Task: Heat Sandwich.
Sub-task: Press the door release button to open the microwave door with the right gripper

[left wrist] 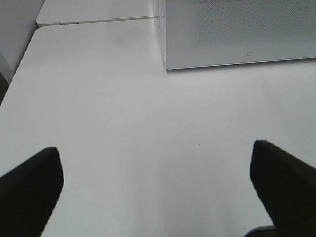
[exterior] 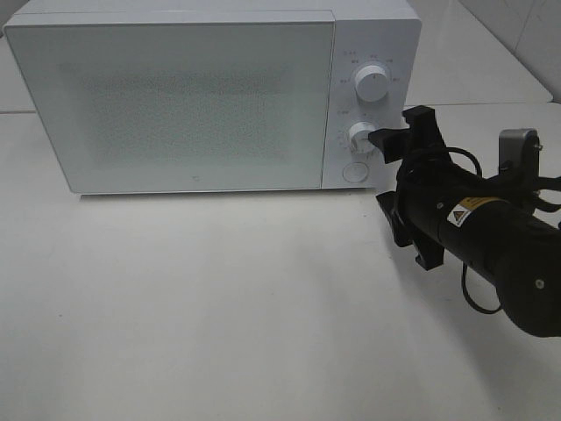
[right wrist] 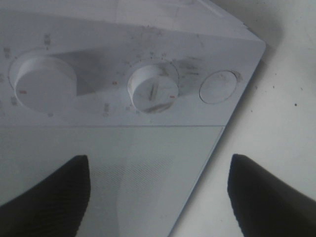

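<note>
Item 1: desk (exterior: 219,307). White, matte, flat top; it fills the whole lower part of the high view in front of me. Faint hairline marks show on it in my left wrist view (left wrist: 148,138). A thin seam (left wrist: 94,20) separates it from a second white slab behind.

Item 2: microwave (exterior: 175,96). White, the only thing I see resting directly on the desk, set toward its far edge with its base flat on the top. Door shut, front panel speckled grey. Right-hand strip carries an upper knob (exterior: 372,85), a lower knob (exterior: 358,137) and a round button (exterior: 354,171).
</note>
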